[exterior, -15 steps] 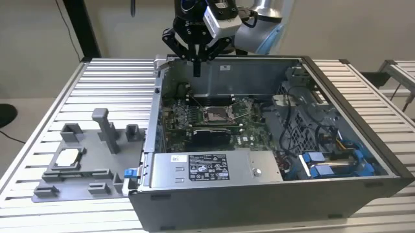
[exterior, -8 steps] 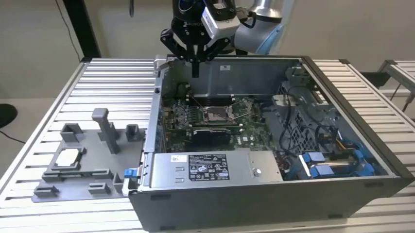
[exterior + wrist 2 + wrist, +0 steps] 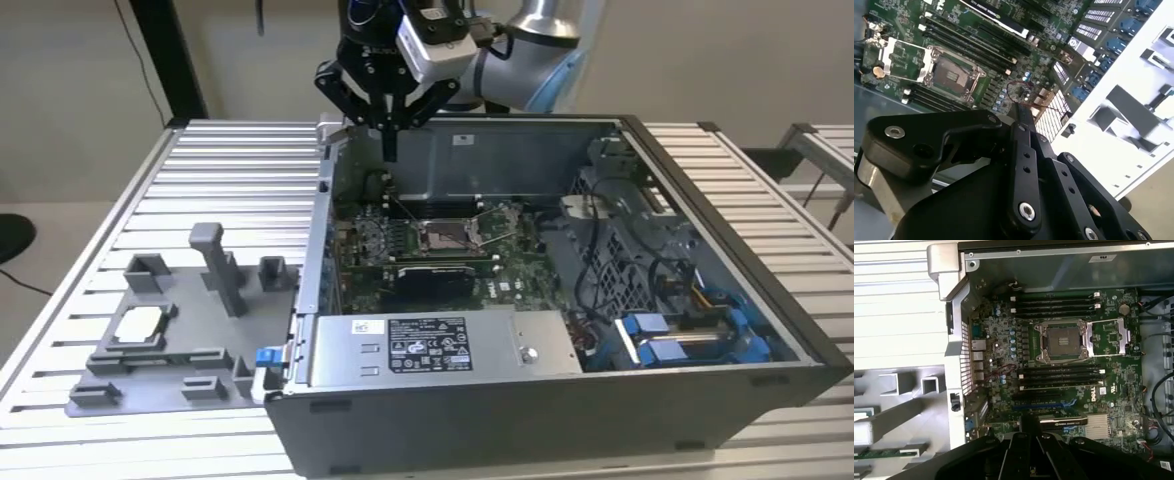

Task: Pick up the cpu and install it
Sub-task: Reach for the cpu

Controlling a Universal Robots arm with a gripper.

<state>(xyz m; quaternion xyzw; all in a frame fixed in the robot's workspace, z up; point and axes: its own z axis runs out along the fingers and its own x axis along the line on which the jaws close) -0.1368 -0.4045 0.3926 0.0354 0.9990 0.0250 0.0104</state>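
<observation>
Fingers together and holding nothing, the gripper (image 3: pixel 390 148) hangs over the inside of the open computer case (image 3: pixel 534 405), while the cpu (image 3: pixel 140 322) lies well apart in the grey fixture (image 3: pixel 150 388) on the tabletop (image 3: pixel 227 170).

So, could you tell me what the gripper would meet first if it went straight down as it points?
The gripper would probably meet the motherboard first, beside the socket frame, not on it; depth is unclear.
</observation>
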